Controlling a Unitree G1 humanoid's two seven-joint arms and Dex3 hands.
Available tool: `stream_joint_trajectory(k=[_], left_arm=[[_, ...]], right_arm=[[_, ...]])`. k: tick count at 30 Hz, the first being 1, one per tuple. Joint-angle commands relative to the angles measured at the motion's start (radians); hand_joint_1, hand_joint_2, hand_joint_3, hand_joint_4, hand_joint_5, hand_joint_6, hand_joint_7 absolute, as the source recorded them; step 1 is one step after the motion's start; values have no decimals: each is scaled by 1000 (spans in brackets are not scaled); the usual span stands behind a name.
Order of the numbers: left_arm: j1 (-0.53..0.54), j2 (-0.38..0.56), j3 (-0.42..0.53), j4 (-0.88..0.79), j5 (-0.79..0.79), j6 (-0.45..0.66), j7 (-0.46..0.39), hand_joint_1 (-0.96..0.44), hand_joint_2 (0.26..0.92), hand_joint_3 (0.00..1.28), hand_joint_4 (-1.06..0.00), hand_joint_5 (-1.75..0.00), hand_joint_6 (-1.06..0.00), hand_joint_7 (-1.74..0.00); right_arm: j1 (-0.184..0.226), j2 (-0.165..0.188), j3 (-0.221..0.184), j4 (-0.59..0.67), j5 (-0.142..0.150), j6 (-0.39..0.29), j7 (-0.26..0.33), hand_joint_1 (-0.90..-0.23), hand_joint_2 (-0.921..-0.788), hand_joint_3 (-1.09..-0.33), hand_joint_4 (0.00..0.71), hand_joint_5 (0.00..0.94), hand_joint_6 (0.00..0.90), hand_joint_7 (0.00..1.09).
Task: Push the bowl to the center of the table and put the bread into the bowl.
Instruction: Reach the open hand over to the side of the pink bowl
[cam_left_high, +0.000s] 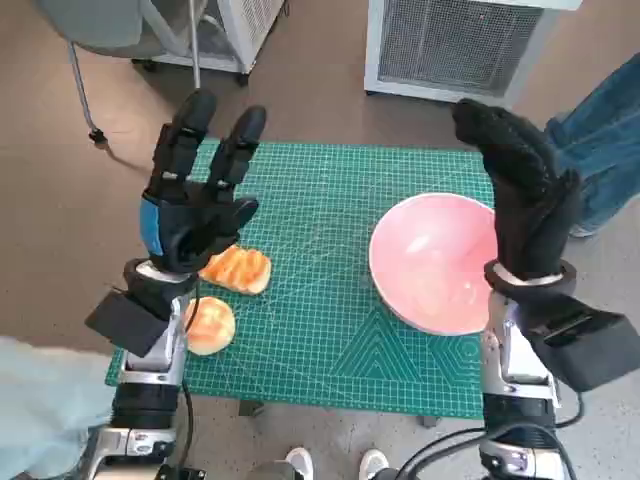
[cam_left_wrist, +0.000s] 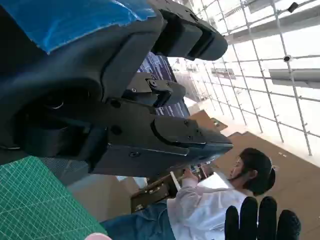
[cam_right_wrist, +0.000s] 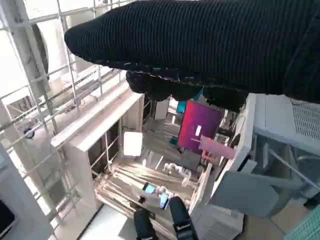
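Observation:
A pink bowl (cam_left_high: 432, 262) stands on the right part of the green cutting mat (cam_left_high: 320, 300). Two pieces of bread lie at the mat's left: an orange-glazed one (cam_left_high: 238, 268) and a round pale bun (cam_left_high: 209, 324) near the front edge. My left hand (cam_left_high: 195, 195) is raised above the bread, fingers spread and upright, holding nothing. My right hand (cam_left_high: 525, 195) in the black glove is raised over the bowl's right rim, fingers extended, empty. In the left wrist view the black fingers (cam_left_wrist: 150, 125) fill the picture. The glove (cam_right_wrist: 200, 45) spans the right wrist view.
A white grilled unit (cam_left_high: 455, 45) stands beyond the table, a chair leg (cam_left_high: 85, 95) at the far left. A person's jeans leg (cam_left_high: 600, 130) is at the right. A seated person (cam_left_wrist: 220, 195) shows in the left wrist view. Shoes (cam_left_high: 335, 465) show below the table's front edge.

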Motion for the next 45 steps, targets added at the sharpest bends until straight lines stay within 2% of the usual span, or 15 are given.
stream_joint_trajectory(k=[1, 16, 22, 26, 28, 33, 35, 38, 45], left_arm=[[12, 10, 8, -1, -17, -10, -10, -239, 921, 116, -394, -90, -281, -385], [4, 11, 14, 4, -37, 1, -34, -234, 921, 106, -406, -83, -289, -377], [3, 8, 14, 6, -37, -1, -35, -234, 921, 104, -409, -80, -290, -375], [4, 4, 13, 8, -32, -2, -33, -234, 921, 103, -410, -78, -291, -375], [7, 4, 13, 7, -29, -3, -31, -234, 921, 103, -411, -77, -291, -374], [16, 2, 14, -2, -24, -6, -24, -240, 921, 102, -412, -75, -293, -373], [19, 2, 15, -3, -23, -7, -23, -242, 921, 101, -413, -73, -293, -372], [22, 2, 16, -3, -24, -8, -21, -242, 921, 101, -414, -72, -293, -371], [31, 1, 16, -7, -18, -14, -13, -237, 921, 103, -417, -69, -295, -369]], right_arm=[[31, -10, -16, 23, 7, 4, -8, -635, -921, -771, 238, 26, 1, 712], [54, -8, -63, 27, 26, 10, -23, -648, -921, -744, 242, 24, 0, 697], [64, -17, -88, 42, 34, 3, -27, -651, -921, -726, 252, 27, 5, 687], [71, -32, -111, 74, 21, -19, -39, -657, -921, -722, 262, 30, 9, 679], [71, -47, -127, 120, 3, -50, -53, -661, -921, -722, 266, 31, 9, 675], [55, -85, -171, 291, -38, -133, -106, -663, -921, -732, 271, 32, 9, 667], [45, -95, -184, 365, -45, -156, -127, -659, -921, -739, 272, 31, 11, 666], [35, -99, -193, 443, -45, -174, -146, -653, -921, -750, 272, 29, 17, 668], [43, -112, -188, 568, -65, -173, -185, -619, -921, -786, 259, 20, 3, 650]])
